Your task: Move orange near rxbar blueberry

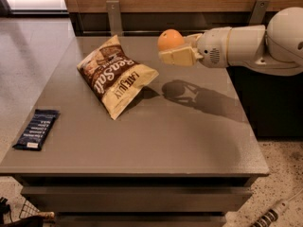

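The orange (170, 39) held above the table's (189, 145) far side
We see the gripper (173, 51) fingers clamped on it; the rxbar blueberry (36, 129) lies well apart at the near-left edge, perhaps overhanging, with the chip bag (116, 82) between.

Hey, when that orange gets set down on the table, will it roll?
Probably: the orange is round and smooth, the table flat. It looks firm too; the gripper, above the table's far side, clamps it without visible denting.

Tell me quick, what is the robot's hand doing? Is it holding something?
Gripper: closed on the orange, holding it up in the air over the far side of the table, to the right of the chip bag.
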Robot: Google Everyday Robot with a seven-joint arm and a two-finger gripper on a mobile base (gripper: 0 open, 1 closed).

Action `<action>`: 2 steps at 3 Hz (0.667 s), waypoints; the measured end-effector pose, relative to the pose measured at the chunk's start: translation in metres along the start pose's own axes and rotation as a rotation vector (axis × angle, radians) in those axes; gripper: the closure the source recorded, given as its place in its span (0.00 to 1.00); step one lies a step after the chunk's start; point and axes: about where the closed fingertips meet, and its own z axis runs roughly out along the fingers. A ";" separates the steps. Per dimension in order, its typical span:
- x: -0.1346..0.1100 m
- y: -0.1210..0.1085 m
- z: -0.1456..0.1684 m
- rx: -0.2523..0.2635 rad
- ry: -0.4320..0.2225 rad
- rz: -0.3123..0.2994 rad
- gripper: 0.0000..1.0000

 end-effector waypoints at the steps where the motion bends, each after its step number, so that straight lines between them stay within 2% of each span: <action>1: -0.014 0.054 -0.006 -0.052 -0.005 -0.035 1.00; 2: -0.025 0.087 -0.003 -0.116 -0.019 -0.067 1.00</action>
